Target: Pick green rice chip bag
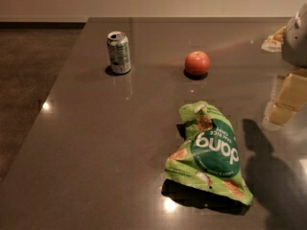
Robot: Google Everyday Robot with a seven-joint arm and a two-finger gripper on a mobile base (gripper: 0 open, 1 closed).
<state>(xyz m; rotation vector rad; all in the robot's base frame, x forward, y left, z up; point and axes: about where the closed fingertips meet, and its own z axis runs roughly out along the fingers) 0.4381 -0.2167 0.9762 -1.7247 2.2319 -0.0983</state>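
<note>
The green rice chip bag (209, 153) lies flat on the dark table, front centre-right, upside down to me, with a dark green circle and white "dang" lettering. My gripper (287, 102) comes in from the right edge of the view, its grey body above and pale yellow parts below. It hangs over the table to the right of the bag and a little behind it, and does not touch the bag. Its shadow falls on the table just right of the bag.
A pale green-and-silver soda can (118, 52) stands upright at the back left. A red-orange apple (197, 63) sits at the back centre. A light-coloured packet (273, 39) shows partly at the back right, behind my arm. The table's left edge (57, 87) runs diagonally beside brown floor.
</note>
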